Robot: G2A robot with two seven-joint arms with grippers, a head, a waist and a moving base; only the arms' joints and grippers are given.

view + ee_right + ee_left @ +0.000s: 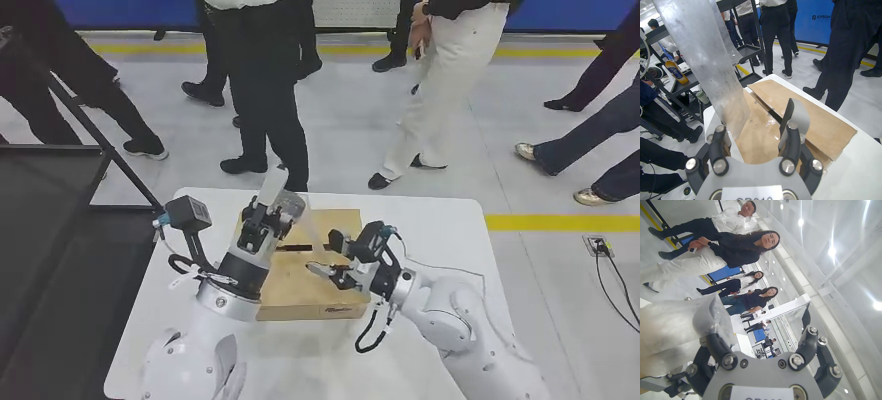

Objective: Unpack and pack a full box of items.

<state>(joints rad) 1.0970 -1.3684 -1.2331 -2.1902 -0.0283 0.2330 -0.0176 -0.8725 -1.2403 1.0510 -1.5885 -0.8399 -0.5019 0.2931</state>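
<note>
Brown cardboard box (298, 292) on white table (440, 230), top flaps nearly shut with dark slit between them. Contents hidden from me. Long translucent strip of packing tape up in air above box. I judge unpacking barely started, repacking all ahead.

My left gripper (761, 317) raised over box's far side, spread wide. Tape lies against one finger, not pinched as far as I see.

My right gripper (756, 117) spread too, low over box. Tape's lower end hangs just beside one finger (720, 140).
</note>
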